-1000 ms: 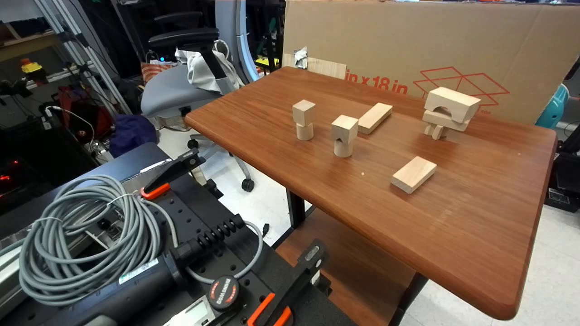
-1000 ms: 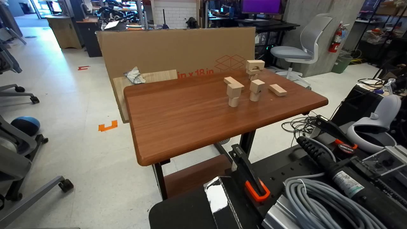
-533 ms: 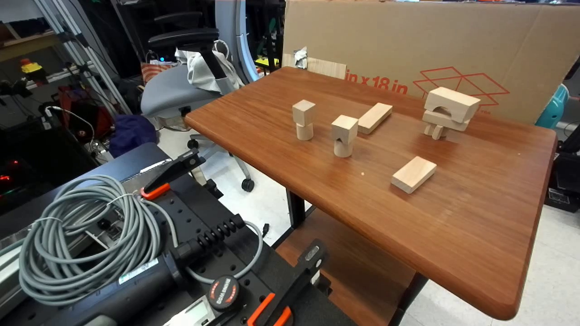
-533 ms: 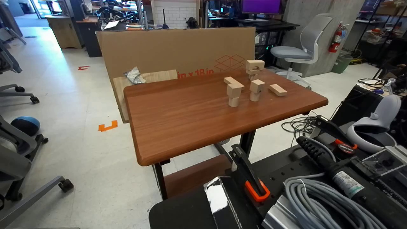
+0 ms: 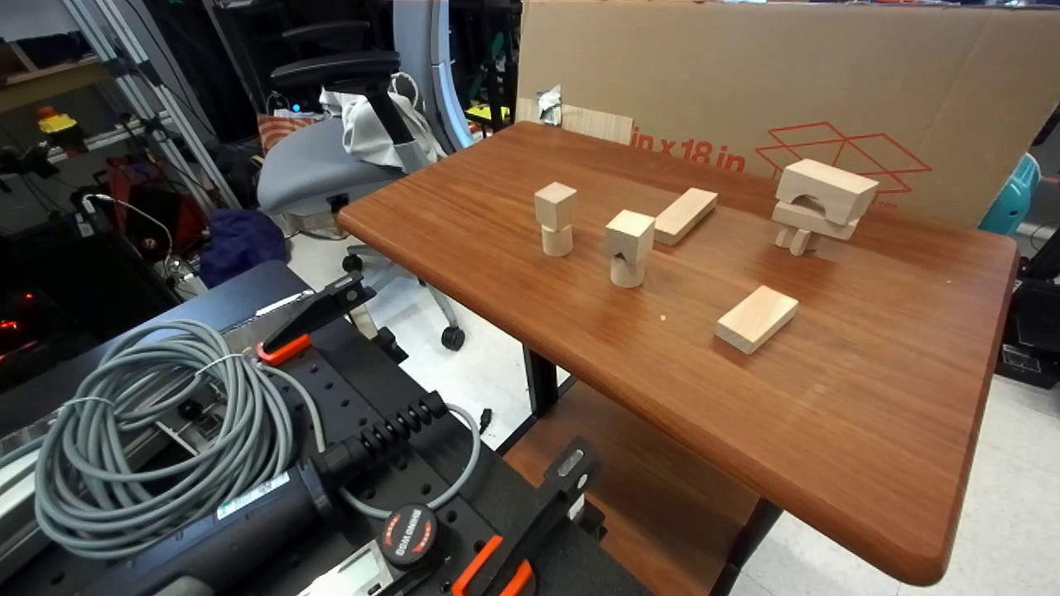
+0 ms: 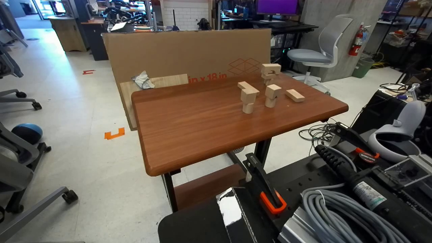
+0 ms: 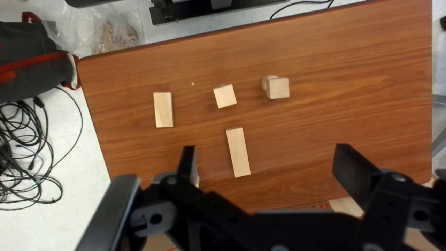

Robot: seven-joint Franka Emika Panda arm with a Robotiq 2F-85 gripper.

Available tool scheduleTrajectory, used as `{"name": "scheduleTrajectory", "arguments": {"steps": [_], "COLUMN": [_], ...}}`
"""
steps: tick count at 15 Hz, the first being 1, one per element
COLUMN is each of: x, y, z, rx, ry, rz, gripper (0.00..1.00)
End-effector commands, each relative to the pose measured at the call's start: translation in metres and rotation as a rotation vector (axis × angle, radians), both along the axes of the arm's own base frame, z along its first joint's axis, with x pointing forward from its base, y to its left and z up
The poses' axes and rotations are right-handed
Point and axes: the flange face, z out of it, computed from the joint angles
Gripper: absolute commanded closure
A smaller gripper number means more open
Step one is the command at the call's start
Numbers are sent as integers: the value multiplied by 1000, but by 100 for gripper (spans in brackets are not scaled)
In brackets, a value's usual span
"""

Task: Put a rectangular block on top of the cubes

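Note:
The rectangular block is a long, slim pale-wood bar lying flat on the table. It also shows in the wrist view and, partly hidden behind a cube, in an exterior view. Two pale-wood cubes, one and another, each sit on a short upright wooden cylinder, a little apart. From above they show in the wrist view, one and the other. My gripper is open and empty, high above the table, with the bar between its fingers in the picture. It is out of both exterior views.
A shorter, wider flat block lies on the table. A stacked wooden arch stands near the far edge; my finger mostly hides it in the wrist view. A cardboard sheet stands upright behind the table.

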Motion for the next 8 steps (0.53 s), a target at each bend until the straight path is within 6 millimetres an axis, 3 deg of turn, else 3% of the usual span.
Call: {"name": "scheduleTrajectory", "arguments": {"steps": [1,8], "x": [46,91], "y": [4,6], "z": [-30,-103], "rx": [-13,-39], "ry": [-7,0], "rz": [-20,-14], "gripper": [0,0]}}
